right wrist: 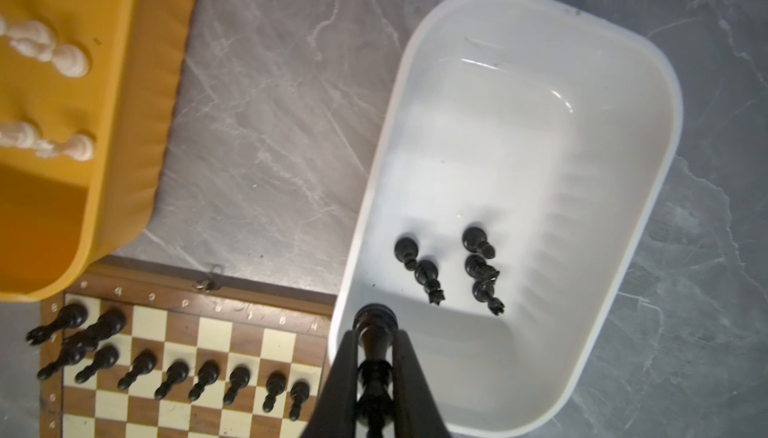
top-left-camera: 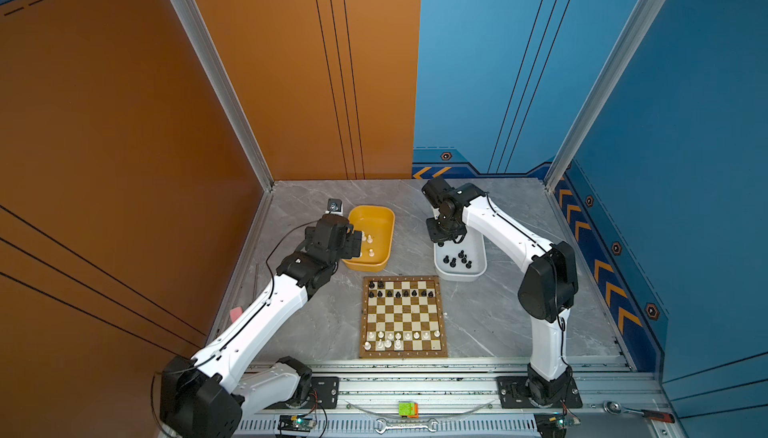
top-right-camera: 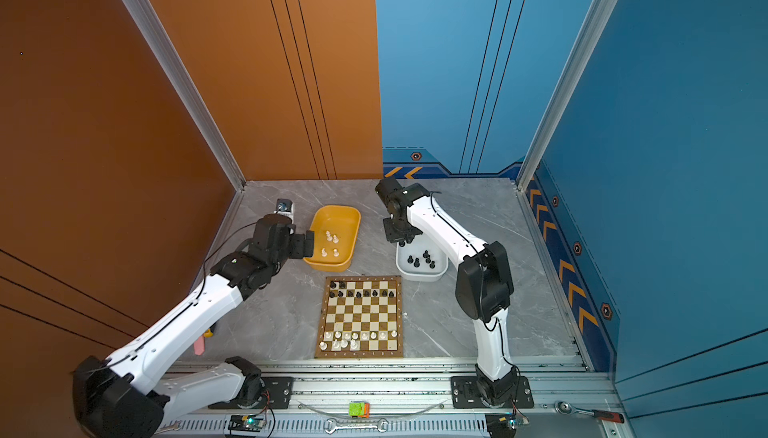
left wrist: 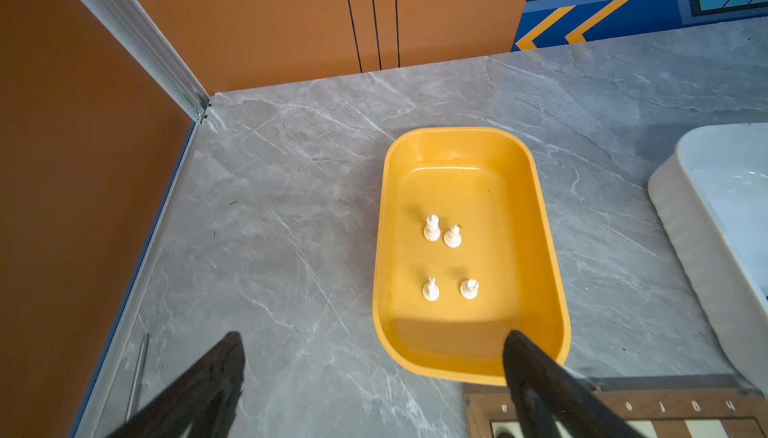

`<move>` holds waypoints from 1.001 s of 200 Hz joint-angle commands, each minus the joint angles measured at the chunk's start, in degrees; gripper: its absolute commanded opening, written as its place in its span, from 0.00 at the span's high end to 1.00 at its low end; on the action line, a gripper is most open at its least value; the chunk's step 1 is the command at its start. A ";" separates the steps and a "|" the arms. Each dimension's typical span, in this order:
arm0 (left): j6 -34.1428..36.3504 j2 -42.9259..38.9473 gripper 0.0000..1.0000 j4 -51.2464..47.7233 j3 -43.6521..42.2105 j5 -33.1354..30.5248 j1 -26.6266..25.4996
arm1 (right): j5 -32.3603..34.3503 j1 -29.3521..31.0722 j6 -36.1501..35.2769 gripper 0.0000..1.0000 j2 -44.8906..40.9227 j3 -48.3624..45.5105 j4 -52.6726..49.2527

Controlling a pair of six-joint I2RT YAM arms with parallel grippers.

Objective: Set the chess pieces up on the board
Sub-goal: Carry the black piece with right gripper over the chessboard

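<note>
Counting through the top and wrist views, one board (top-left-camera: 402,315), two tubs and two grippers were made out. Ten black chess pieces (right wrist: 203,373) were stood on the board, eight in a row and two behind them at one corner. Twelve white chess pieces (top-left-camera: 398,335) were stood at the opposite edge, eight in a row and four behind. Four more white ones were seen standing in the yellow tub (left wrist: 540,216), and five more black ones in the white tub (right wrist: 602,166).

One further black piece (right wrist: 374,321) was clamped between the fingers of the right gripper (right wrist: 374,334), above the white tub and apart from the five on its floor. The left gripper (left wrist: 372,335) was spread wide with nothing between its fingers, just beside the yellow tub on the side away from the white tub. The four white pieces lay ahead of it, touched by neither finger.

In both top views the left gripper's fingers were hidden behind its wrist. The kind of the clamped piece could not be told. The white tub and the board were cut off at the edge of the left wrist view.
</note>
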 commanded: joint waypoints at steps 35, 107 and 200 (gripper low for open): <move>-5.67 -6.80 0.02 -4.78 -5.40 -0.37 0.31 | 2.08 8.52 2.49 0.91 -1.22 0.59 -5.47; -5.83 -9.70 0.02 -6.22 -7.15 1.56 0.34 | 2.25 14.71 4.17 0.91 3.16 -0.40 -3.70; -7.36 -9.70 0.02 -6.35 -7.93 2.37 0.40 | -1.74 15.20 6.19 0.91 6.83 -5.82 3.68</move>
